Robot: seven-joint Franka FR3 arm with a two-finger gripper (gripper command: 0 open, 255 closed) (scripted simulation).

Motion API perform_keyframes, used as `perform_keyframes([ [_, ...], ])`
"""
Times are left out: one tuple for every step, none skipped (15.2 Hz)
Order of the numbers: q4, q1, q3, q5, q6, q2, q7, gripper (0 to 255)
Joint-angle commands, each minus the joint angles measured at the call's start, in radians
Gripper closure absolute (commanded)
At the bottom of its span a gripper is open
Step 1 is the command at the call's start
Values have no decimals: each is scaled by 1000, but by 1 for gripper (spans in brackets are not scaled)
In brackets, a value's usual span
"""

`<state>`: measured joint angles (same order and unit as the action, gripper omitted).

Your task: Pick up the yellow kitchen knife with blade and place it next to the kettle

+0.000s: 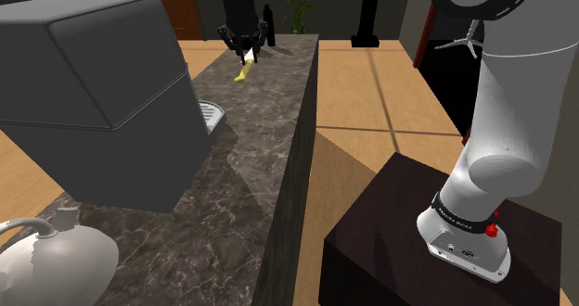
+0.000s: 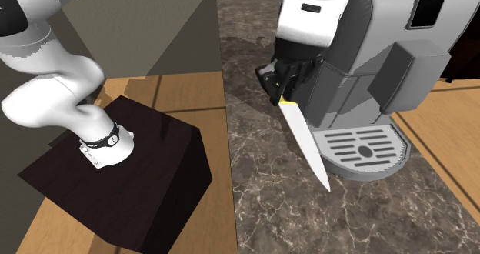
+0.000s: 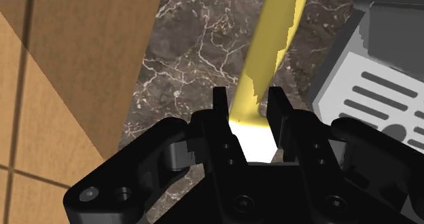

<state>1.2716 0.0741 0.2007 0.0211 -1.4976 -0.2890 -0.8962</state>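
Gripper (image 3: 248,100) is clenched on the knife (image 2: 308,148), far along the counter (image 1: 250,165); carrying it to the near kettle (image 1: 56,258) remains

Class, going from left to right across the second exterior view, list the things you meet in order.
Dark box stand → knife, held in the claw → grey coffee machine.

light: hard, uneven, moderate | floor (image 1: 371,91): brightest, warm | counter (image 1: 250,165): dim top, side wall in deep shadow | knife (image 2: 306,146): blade glaring white | stand (image 2: 115,175): very dark
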Motion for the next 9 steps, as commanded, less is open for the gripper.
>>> perform_keyframes([
  [52,18,13,-6,-13,40,-34,255],
  [76,29,20,-9,-21,57,-53,255],
  [98,40,28,-12,-28,72,-73,255],
  [118,51,36,-15,-35,87,-93,255],
  [136,62,44,-17,-40,100,-112,255],
  [153,74,53,-20,-46,112,-133,255],
  [168,85,61,-22,-51,123,-153,255],
  [181,97,70,-24,-55,133,-174,255],
  [193,109,79,-26,-59,142,-195,255],
])
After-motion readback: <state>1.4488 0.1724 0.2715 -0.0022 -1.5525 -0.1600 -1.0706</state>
